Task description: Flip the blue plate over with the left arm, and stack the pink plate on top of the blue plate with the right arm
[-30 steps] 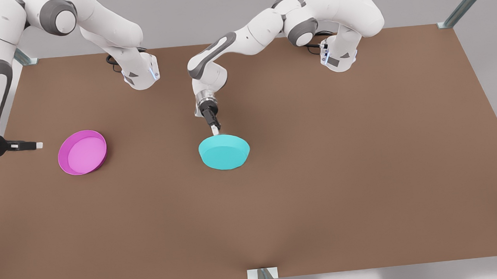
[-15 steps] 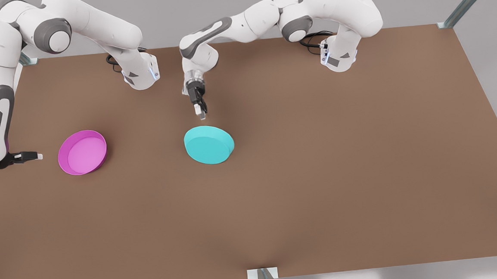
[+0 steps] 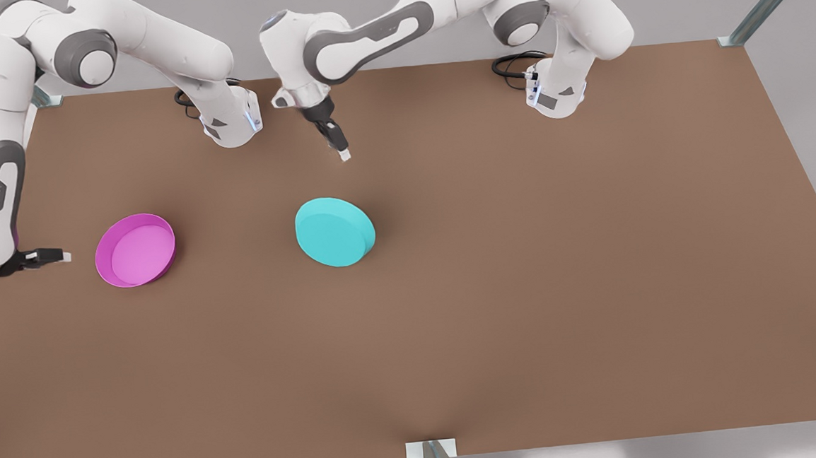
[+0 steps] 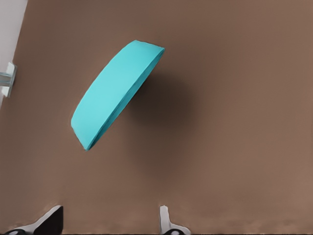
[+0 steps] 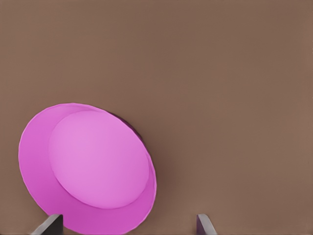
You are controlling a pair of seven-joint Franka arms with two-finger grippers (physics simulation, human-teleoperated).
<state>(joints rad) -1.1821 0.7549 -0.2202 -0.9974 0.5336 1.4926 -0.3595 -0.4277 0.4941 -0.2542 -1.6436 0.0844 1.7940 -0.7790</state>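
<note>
The blue plate (image 3: 335,231) is tilted up on its edge near the middle of the brown table (image 3: 525,285), still tipping over and not yet lying flat on its rim; it is a smooth, matte, round shallow dish, and in the left wrist view (image 4: 115,93) it casts a soft shadow on the tabletop. The pink plate (image 3: 135,250) sits right way up well to the front view's left of it, a glossy magenta dish with a raised rim and a paler pink floor (image 5: 98,161). The table is a flat, even brown sheet without marks, edged by pale grey floor and metal frame struts at its corners. The left gripper (image 3: 342,152) hangs in the air beyond the blue plate, toward the far side, clear of it, fingers (image 4: 165,220) spread apart and empty. The right gripper (image 3: 55,257) sits low just to the front view's left of the pink plate, pointing at its rim without touching, its dark fingers (image 5: 205,225) apart. Both arms are white with grey joints.
</note>
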